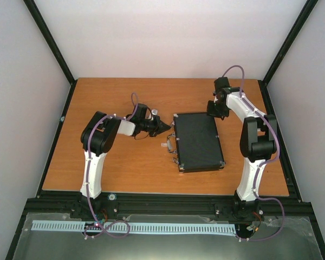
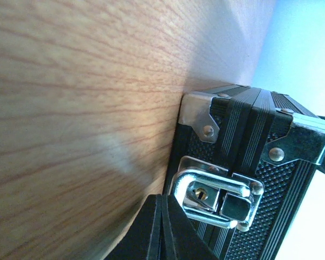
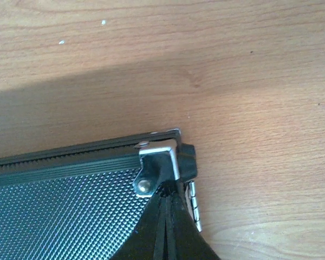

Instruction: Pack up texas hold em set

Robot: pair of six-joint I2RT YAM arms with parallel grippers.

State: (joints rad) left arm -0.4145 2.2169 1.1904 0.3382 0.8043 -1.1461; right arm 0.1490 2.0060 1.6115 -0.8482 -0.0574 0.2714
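Overhead, looking down on a rectangular wood-grain counter (image 1: 119,168), warm orange-brown with fine darker streaks. Enclosed on three sides by plain pale walls (image 1: 168,32), white with a faint lilac tint, and framed by black posts (image 1: 49,40) slanting up from the far corners. Edged along the near side by a black metal rail (image 1: 168,201) carrying both arm bases. Below the rail, a long white slotted strip (image 1: 135,227) across a dull grey sheet (image 1: 168,246).

Right of centre on the counter: black case (image 1: 197,142) of the texas hold em set, lying flat and shut, with silver corners and a pale handle (image 1: 167,144) on its left long side.

Just beside the case's far-left corner, left fingers (image 1: 162,127) pressed together into a black point, gripping nothing, aimed to the right. In the left wrist view, the same closed tip (image 2: 162,227) low in the picture, close to a chrome latch (image 2: 216,197) on the ribbed side of the case (image 2: 260,162); contact impossible to tell. Wood grain large and blurred alongside, bright wall beyond.

At the far-right corner, right fingers (image 1: 214,112) likewise closed and empty. In the right wrist view, their tip (image 3: 165,227) right at a riveted silver corner bracket (image 3: 160,162), beside the dimpled black lid (image 3: 59,211). Soft shadow across the wood past the case, and two tiny white specks (image 3: 103,22) further off.
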